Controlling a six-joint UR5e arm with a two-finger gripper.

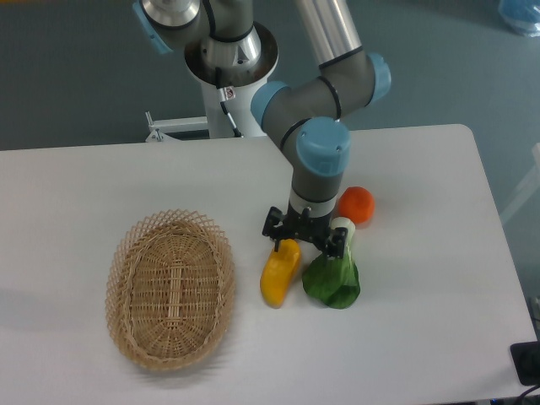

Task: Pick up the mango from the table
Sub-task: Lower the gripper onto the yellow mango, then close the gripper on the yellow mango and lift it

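The mango (280,273) is yellow and lies on the white table (101,186), just right of the basket. My gripper (302,240) hangs straight down over the mango's far end. Its black fingers (274,229) are spread apart, so it looks open and holds nothing. The mango's upper tip sits just below the left finger, and I cannot tell whether they touch. The mango rests on the tabletop.
A woven wicker basket (171,288) stands at the left front. A green leafy vegetable (334,282) with a white stalk lies right beside the mango, under the gripper's right side. A round orange fruit (357,205) sits behind it.
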